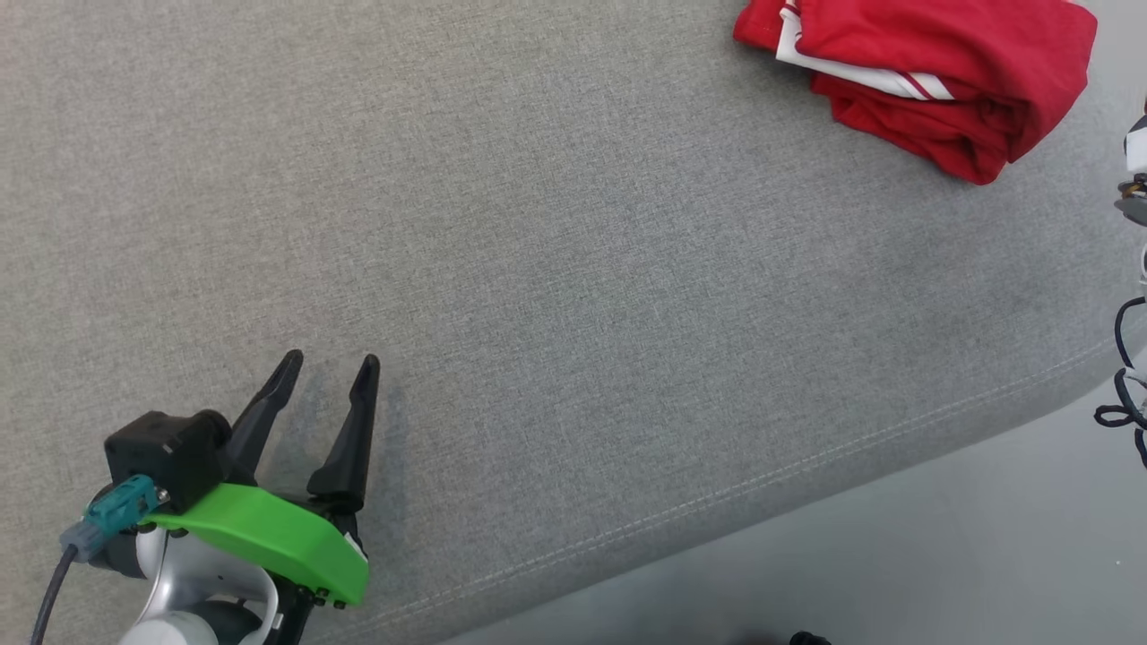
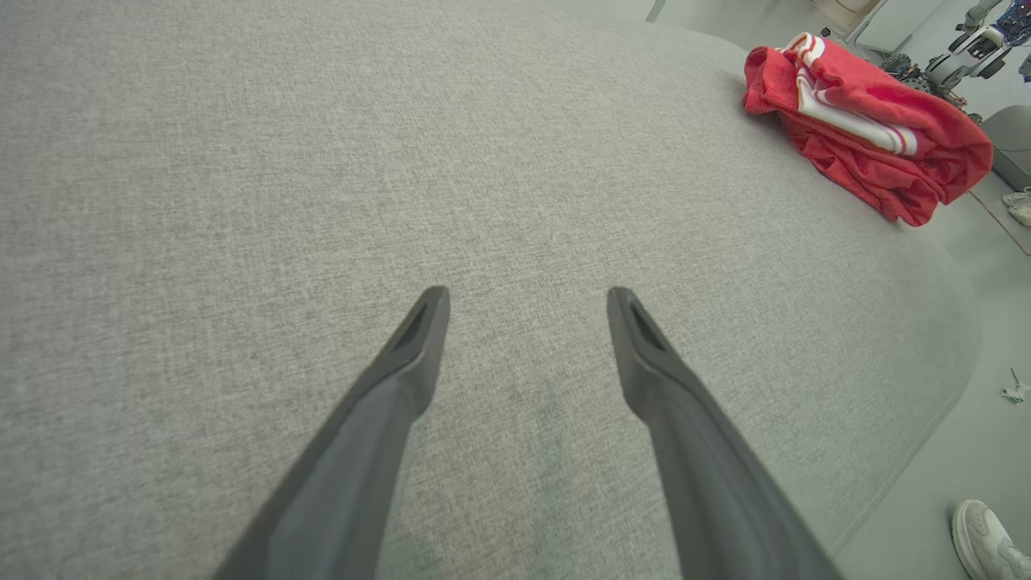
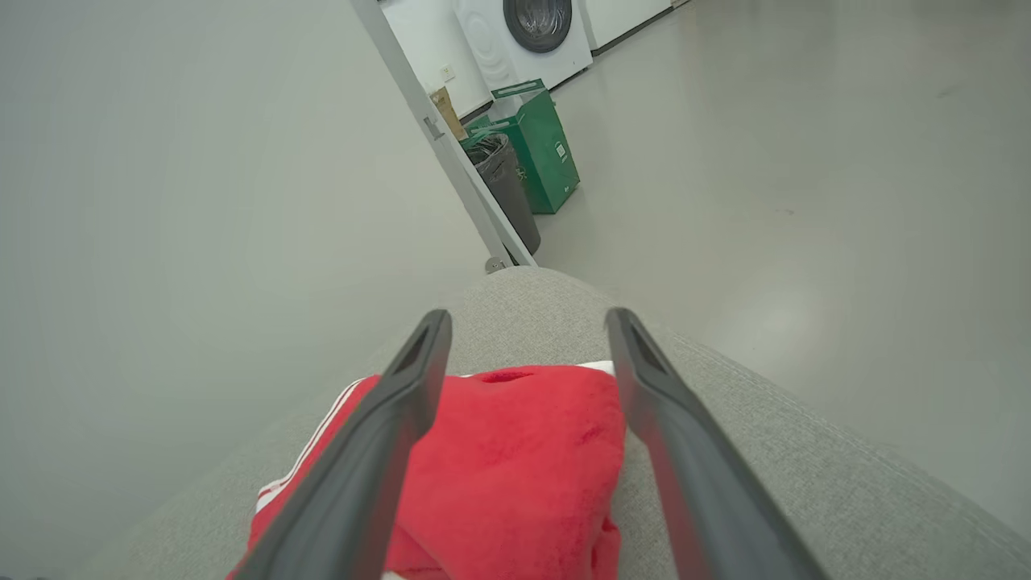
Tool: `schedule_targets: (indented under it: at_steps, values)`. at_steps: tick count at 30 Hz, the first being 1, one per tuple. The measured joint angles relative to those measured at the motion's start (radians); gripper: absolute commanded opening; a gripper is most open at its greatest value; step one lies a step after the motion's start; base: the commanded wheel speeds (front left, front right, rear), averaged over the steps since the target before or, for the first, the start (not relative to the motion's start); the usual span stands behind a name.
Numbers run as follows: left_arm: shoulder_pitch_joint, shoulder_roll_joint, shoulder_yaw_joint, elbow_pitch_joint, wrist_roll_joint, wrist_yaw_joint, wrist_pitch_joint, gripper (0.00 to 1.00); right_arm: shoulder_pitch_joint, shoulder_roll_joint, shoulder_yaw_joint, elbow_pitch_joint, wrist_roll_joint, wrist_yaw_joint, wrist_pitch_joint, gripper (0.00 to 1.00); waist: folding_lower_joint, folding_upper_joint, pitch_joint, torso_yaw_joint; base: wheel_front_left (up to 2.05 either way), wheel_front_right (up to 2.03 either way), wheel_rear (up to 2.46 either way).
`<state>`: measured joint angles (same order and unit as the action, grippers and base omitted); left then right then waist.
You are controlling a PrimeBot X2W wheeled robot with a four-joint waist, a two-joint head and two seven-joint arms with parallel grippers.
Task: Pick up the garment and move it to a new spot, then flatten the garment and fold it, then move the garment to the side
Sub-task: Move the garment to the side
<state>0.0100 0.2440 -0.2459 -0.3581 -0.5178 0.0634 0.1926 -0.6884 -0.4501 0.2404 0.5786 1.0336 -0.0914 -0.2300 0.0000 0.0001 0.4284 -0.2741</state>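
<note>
The left end effector [image 1: 330,358] sits low over the near left part of the grey cloth-covered surface [image 1: 573,313]. Its two dark fingers [image 1: 345,448] are spread wide with nothing between them, only bare cloth under the tips. Behind the fingers there is one bright green cover [image 1: 269,537] on the wrist and one teal plug [image 1: 121,506] with a dark cable running off it.

The right end effector [image 3: 527,318] is over at the far right end of the surface. Its two fingers [image 3: 685,451] also stand wide apart and hold nothing. The one garment [image 3: 515,451] lies right below them, though I cannot tell whether the fingers touch it.

The garment is red with white stripes, bunched into a loose folded heap. It rests near the far right rim of the surface, well apart from the left end effector. From the left wrist the heap shows at the upper right, close to where the surface curves down.

Around the surface is pale floor [image 1: 896,555]. On it, near the rounded corner, I count two light shoes [image 2: 987,536]. Past the far end of the surface stand one slanted metal post [image 3: 451,153], one grey bin [image 3: 507,189] with a dark liner, one green bag [image 3: 544,149] just beside it, and one white washing machine [image 3: 532,32] against the wall.
</note>
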Motion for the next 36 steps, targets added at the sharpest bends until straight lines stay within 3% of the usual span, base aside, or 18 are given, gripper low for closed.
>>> schedule_targets:
  at_steps: [10,14,25,36]
  values:
    - [-0.002,-0.045,-0.018,0.052,-0.007,-0.003,-0.06,1.0,0.084,-0.076,-0.013,-0.116,-0.198,-0.014,-0.031,1.0,0.0,0.0,-0.049,0.041,0.0,0.0,0.0]
    - [-0.002,-0.048,0.007,0.1,0.005,0.0,-0.105,1.0,0.13,-0.083,-0.093,-0.241,-0.33,-0.025,-0.029,1.0,0.0,0.0,-0.083,0.083,0.0,0.0,0.0]
    - [-0.002,-0.048,0.029,0.206,0.1,0.012,-0.215,1.0,0.317,-0.005,-0.109,-0.363,-0.484,-0.034,-0.029,1.0,0.0,0.0,-0.173,0.195,0.0,0.0,0.0]
    - [0.029,-0.052,0.034,0.299,0.113,0.016,-0.29,1.0,0.519,0.105,-0.097,-0.374,-0.58,-0.034,-0.029,1.0,0.0,0.0,-0.288,0.272,0.0,0.0,0.0]
